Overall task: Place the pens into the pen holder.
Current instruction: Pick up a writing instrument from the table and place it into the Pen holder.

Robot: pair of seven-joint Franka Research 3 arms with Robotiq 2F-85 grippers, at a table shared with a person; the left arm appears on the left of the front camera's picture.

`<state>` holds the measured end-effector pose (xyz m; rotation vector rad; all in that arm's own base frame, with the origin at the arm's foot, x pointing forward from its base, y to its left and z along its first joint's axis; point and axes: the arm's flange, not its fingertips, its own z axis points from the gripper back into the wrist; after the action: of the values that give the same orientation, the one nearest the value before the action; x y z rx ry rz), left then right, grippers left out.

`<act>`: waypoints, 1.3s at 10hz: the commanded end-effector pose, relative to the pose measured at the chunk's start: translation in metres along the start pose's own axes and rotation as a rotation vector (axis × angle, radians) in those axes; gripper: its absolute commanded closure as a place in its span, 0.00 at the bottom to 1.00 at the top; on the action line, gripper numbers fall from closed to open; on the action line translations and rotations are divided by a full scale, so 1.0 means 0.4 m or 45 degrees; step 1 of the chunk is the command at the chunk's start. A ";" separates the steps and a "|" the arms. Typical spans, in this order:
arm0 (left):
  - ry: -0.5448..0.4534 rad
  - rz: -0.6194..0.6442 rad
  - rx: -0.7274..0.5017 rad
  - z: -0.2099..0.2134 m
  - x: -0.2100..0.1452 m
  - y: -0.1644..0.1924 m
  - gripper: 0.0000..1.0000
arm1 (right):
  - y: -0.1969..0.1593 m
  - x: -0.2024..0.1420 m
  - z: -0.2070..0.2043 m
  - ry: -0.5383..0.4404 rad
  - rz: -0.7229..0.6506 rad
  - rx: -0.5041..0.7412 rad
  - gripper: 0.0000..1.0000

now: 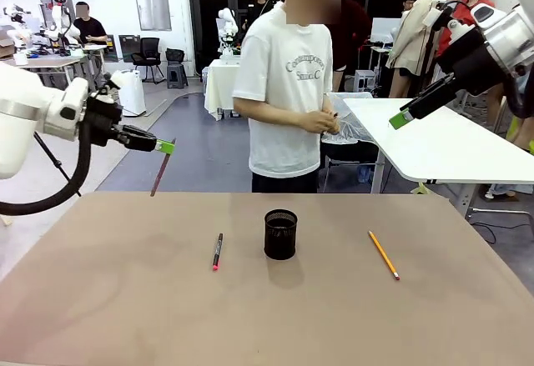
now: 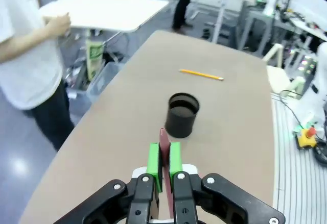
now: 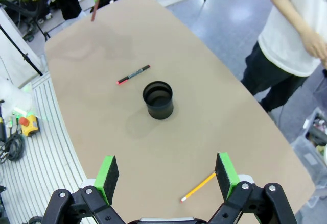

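The left gripper (image 2: 164, 155) is clamped on a pinkish-red pen (image 2: 163, 136), held by its top end (long axis near upright, tip down). Ahead of that tip and lower stands the black mesh pen holder (image 2: 182, 116), with a yellow pencil (image 2: 201, 74) beyond. The right gripper (image 3: 166, 167) hangs open, empty.

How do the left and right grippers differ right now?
The left gripper is shut on a reddish pen that hangs down from it; the right gripper is open and holds nothing. The left is near the table's far left corner; the right is raised on the right side, by the yellow pencil. Both have green pads and are off the tabletop, with neither over the pen holder.
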<state>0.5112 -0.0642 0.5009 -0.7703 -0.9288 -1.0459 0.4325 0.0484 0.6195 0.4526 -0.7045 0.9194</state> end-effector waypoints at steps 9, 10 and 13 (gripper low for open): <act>-0.421 -0.352 -0.024 0.030 0.004 -0.031 1.00 | 0.000 0.001 0.001 -0.010 0.005 0.009 0.00; -0.441 -0.430 -0.044 0.036 0.009 -0.037 1.00 | 0.000 0.001 0.001 -0.010 0.005 0.009 0.00; -0.536 -0.592 -0.177 0.054 0.023 -0.069 1.00 | 0.000 0.001 0.001 -0.010 0.005 0.009 0.00</act>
<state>0.4882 -0.0663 0.5265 -0.9169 -1.4253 -1.3582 0.4325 0.0483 0.6195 0.4524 -0.7044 0.9192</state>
